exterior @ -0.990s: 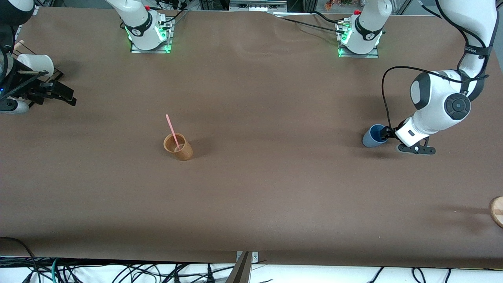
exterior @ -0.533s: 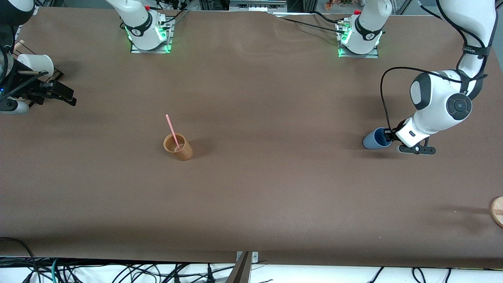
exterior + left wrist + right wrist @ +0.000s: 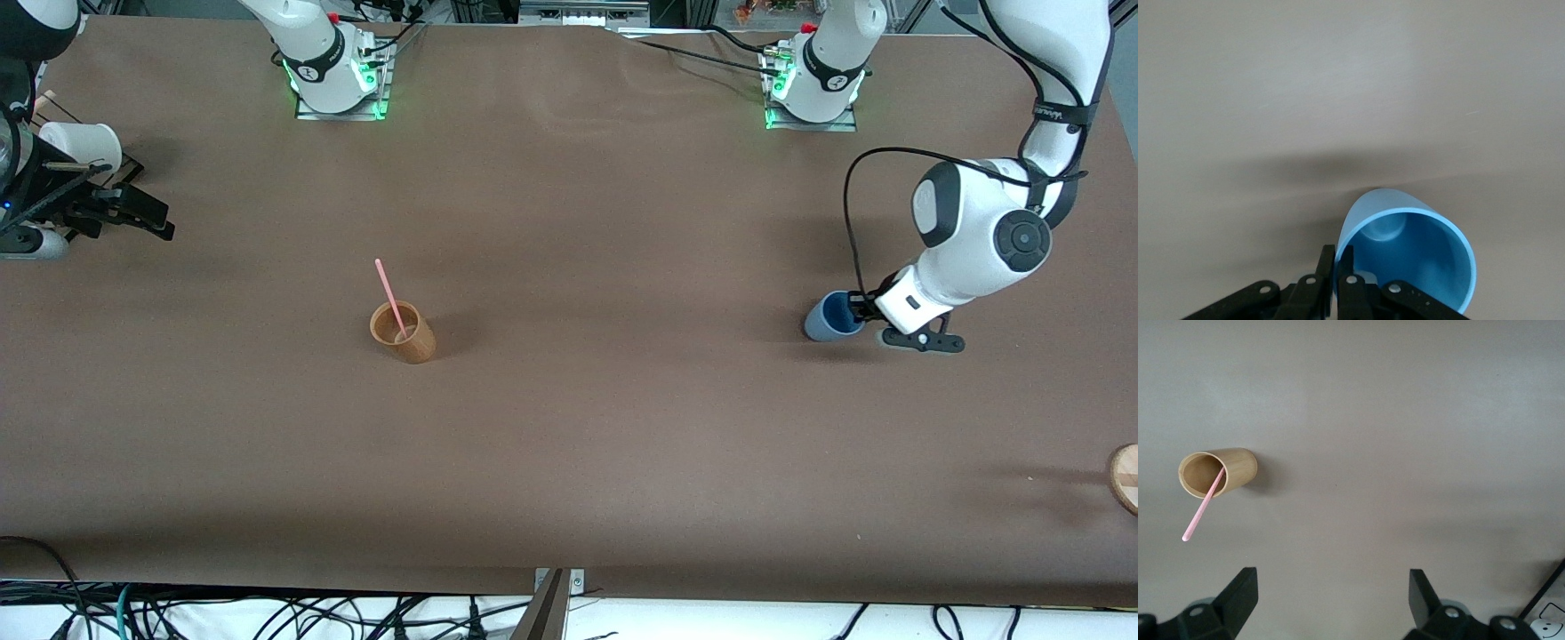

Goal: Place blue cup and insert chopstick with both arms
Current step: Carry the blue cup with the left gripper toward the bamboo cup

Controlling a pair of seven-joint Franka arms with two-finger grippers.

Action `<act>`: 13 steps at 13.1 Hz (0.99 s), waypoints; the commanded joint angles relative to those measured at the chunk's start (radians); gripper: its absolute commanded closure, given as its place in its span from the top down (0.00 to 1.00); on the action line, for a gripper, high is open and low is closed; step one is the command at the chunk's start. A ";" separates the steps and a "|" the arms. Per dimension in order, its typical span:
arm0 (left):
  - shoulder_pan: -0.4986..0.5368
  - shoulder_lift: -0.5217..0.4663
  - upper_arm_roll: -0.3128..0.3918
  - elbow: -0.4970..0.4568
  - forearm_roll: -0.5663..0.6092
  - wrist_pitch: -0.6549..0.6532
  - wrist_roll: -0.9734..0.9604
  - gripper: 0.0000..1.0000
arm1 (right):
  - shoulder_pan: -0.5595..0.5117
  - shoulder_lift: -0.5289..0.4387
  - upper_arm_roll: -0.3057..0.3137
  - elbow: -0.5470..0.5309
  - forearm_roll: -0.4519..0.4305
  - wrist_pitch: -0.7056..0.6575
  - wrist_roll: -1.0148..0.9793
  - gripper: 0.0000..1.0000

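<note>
My left gripper (image 3: 855, 313) is pinched shut on the rim wall of the blue cup (image 3: 824, 317), one finger inside and one outside, at the left arm's end of the table (image 3: 622, 427); the cup tilts, mouth (image 3: 1421, 257) turned toward the gripper. My right gripper (image 3: 1331, 600) waits with fingers spread wide and holding nothing, at the right arm's end beside a white cup (image 3: 84, 144). The brown cup (image 3: 404, 332) stands mid-table, well apart from the blue cup. The chopstick (image 3: 389, 298) leans in the brown cup, its long axis slanting up away from the front camera. A round wooden object (image 3: 1125, 476) is cut off at the table's edge.
</note>
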 commanded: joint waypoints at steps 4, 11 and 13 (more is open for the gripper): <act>-0.133 0.039 -0.115 0.234 -0.022 -0.165 -0.322 0.00 | -0.010 -0.004 0.005 0.001 0.018 -0.005 -0.015 1.00; -0.470 0.256 -0.100 0.568 -0.009 -0.240 -0.684 0.00 | -0.011 -0.002 0.005 0.001 0.001 -0.007 -0.020 1.00; -0.551 0.336 -0.071 0.660 -0.009 -0.243 -0.779 0.00 | -0.011 -0.002 0.005 0.001 0.001 -0.007 -0.018 1.00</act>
